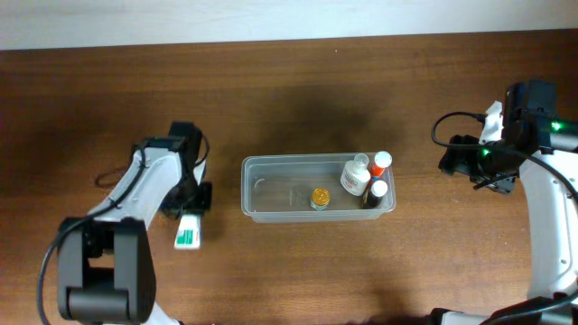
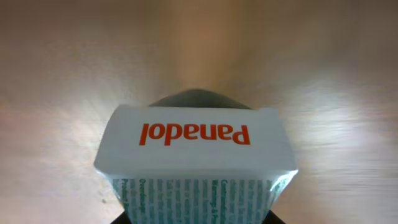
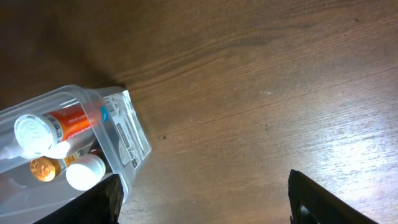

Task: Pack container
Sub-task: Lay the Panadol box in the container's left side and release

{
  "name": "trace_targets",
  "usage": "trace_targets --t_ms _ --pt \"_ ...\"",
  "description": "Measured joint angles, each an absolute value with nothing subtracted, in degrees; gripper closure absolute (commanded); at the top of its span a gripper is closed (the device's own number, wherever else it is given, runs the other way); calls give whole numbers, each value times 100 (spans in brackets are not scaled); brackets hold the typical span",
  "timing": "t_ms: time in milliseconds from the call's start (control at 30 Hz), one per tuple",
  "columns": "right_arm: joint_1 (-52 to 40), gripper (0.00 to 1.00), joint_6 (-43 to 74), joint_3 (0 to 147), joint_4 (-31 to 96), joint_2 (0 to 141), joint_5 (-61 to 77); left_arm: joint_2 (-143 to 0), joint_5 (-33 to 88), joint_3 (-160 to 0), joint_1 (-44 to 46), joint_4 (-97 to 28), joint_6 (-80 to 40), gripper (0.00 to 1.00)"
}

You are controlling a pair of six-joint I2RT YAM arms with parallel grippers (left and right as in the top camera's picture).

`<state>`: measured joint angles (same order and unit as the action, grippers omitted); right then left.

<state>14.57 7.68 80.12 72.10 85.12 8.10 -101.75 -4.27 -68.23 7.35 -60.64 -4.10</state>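
The clear plastic container [image 1: 271, 162] sits mid-table and holds a white bottle [image 1: 355, 176], an orange tube with a white cap [image 1: 380, 163], a small white-capped bottle [image 1: 377, 190] and a gold-lidded jar [image 1: 320, 197]. My left gripper [image 1: 191, 200] is left of the container, shut on a white and green Panadol box [image 1: 188, 233]. The box fills the left wrist view [image 2: 196, 143] between the fingers [image 2: 196, 219]. My right gripper [image 1: 459, 161] is open and empty, right of the container. Its fingers [image 3: 202, 199] hang over bare wood, with the container's end [image 3: 121, 140] at the left.
The table is dark brown wood, with a pale wall strip [image 1: 271, 18] along its far edge. A black cable [image 1: 447, 126] loops beside the right arm. The orange tube [image 3: 71, 121] and a white cap [image 3: 85, 172] show through the container wall in the right wrist view.
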Motion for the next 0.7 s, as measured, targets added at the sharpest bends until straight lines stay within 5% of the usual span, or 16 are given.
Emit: trace_targets --t_ms 300,600,700 --pt "1457 23 766 8012 7210 8512 810 -8812 -303 -7666 2521 -4917 -134 68" --pt "1457 23 768 8012 7214 8512 810 -9428 -252 -7666 3726 -4593 932 67" --pt "1457 23 773 8012 7214 8512 810 -9929 -255 -7664 3754 -4554 1074 39"
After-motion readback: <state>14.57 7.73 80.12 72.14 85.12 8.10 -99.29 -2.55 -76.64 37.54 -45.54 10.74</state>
